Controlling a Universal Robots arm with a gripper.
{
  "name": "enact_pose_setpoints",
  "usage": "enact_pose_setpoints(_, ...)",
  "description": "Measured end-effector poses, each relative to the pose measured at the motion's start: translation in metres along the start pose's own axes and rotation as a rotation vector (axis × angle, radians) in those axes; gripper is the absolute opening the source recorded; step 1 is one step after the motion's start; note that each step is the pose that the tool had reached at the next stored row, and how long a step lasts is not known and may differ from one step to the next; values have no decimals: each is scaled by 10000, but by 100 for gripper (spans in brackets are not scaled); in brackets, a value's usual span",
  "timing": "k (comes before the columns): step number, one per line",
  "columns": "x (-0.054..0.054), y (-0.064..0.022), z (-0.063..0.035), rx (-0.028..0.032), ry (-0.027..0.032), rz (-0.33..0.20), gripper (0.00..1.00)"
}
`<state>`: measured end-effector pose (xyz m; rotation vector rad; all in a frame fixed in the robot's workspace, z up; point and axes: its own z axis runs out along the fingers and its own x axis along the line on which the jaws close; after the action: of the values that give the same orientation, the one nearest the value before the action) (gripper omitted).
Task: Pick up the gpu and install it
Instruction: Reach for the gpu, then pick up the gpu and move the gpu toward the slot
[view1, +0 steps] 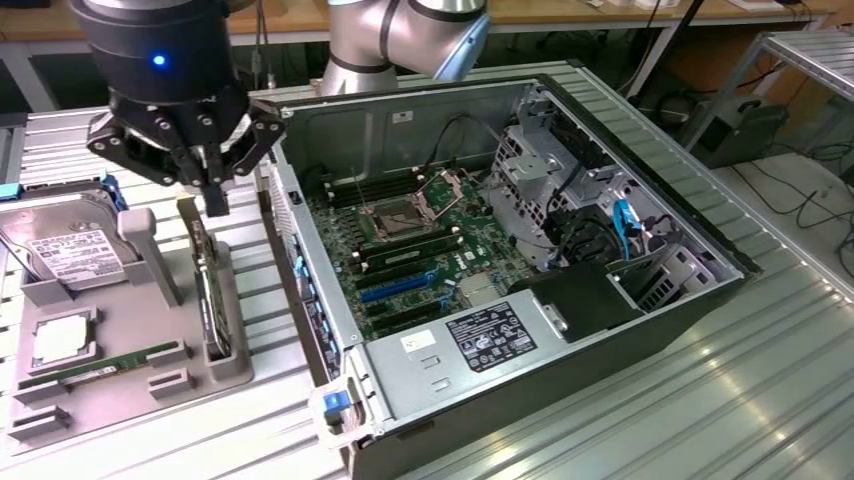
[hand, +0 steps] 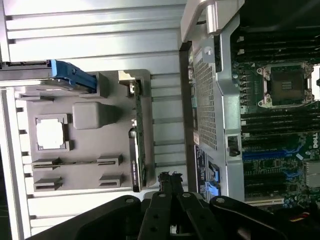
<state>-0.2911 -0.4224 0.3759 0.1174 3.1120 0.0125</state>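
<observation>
The gpu stands on edge in a slot of the grey tray, a thin dark card with its silver bracket end toward the back. In the wrist view the gpu appears edge-on, running along the tray's side nearest the case. My gripper hangs higher than the card and off to its case side, apart from it. Its fingers are pressed together, shut with nothing between them. In the wrist view my gripper sits just off the card's end.
The open computer case lies at the exterior view's right of the tray, with its motherboard and blue slots exposed. The tray also holds a hard drive, a processor and a green memory stick.
</observation>
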Motion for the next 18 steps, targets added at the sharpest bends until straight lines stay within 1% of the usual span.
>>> enact_pose_setpoints(3,134,43,51,7,-3,-3,11)
enact_pose_setpoints(5,261,117,102,9,-2,-3,11)
enact_pose_setpoints(6,296,146,125,13,0,-1,11)
enact_pose_setpoints(8,313,149,169,18,-2,-4,11)
enact_pose_setpoints(18,313,148,169,16,0,-2,11)
